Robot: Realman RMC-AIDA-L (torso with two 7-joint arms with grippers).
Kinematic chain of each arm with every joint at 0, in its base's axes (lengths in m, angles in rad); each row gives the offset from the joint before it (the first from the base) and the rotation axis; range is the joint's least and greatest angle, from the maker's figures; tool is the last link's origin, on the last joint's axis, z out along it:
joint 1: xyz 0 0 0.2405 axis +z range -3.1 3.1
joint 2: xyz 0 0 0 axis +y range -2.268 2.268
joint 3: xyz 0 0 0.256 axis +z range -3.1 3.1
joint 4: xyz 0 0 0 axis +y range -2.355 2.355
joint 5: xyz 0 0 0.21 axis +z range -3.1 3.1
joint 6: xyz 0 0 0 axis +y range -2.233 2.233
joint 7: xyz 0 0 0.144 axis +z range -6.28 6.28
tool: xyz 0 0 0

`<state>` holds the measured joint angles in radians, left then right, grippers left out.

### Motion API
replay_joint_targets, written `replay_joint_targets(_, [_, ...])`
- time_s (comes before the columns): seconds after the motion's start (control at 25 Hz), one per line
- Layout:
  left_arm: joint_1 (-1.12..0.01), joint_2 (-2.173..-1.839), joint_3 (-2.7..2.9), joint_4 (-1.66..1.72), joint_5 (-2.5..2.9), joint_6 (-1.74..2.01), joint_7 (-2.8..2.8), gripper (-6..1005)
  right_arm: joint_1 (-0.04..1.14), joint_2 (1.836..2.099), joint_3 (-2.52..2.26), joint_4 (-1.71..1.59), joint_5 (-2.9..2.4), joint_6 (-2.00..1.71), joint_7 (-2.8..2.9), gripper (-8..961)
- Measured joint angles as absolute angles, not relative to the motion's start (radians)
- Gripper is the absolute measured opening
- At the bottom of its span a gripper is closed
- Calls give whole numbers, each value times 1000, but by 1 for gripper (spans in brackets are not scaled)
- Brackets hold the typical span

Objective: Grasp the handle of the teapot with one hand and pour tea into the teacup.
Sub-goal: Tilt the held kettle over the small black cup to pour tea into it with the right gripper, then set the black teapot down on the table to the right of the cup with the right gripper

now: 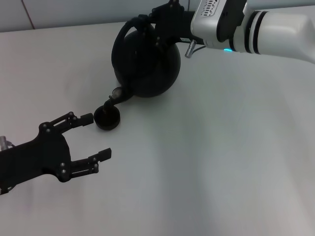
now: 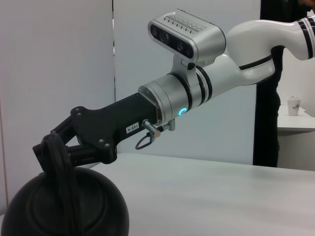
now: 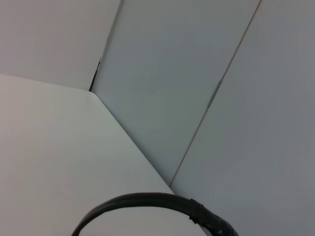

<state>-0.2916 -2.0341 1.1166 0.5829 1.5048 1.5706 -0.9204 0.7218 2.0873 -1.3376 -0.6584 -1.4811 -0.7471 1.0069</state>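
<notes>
The round black teapot point(image 1: 147, 61) is at the table's far middle, tipped so its short spout point(image 1: 116, 94) points down over the small black teacup point(image 1: 107, 118). My right gripper point(image 1: 150, 25) comes in from the upper right and is shut on the arched handle point(image 1: 127, 28). The left wrist view shows the same hold, with the right gripper point(image 2: 51, 150) clamped on the handle point(image 2: 63, 172) above the teapot point(image 2: 69, 209). The handle's arc point(image 3: 147, 198) also shows in the right wrist view. My left gripper point(image 1: 96, 136) is open just in front of the teacup, holding nothing.
The white table point(image 1: 211, 162) stretches to the right and front of the teapot. A pale wall point(image 1: 74, 12) runs along the table's far edge. A paper cup point(image 2: 294, 105) stands on a distant counter in the left wrist view.
</notes>
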Motion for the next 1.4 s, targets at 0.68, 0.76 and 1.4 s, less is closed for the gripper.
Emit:
replay_joint_targets(0.68, [-293,-2039,1117,597,1505,1558,-920,860,630,2090,-1333,-674,-1324,-755,1013,126])
replay_joint_targets(0.76, [-292,-2040,1117,602,1505,1558,-920,860,612,2091,-1335,-676,-1282,-755,1010,125])
replay_joint_targets(1.4, [-295,-2041,1117,608,1505,1550,-920,859,470,2089,-1283,-655,-1026,-756,1019,141])
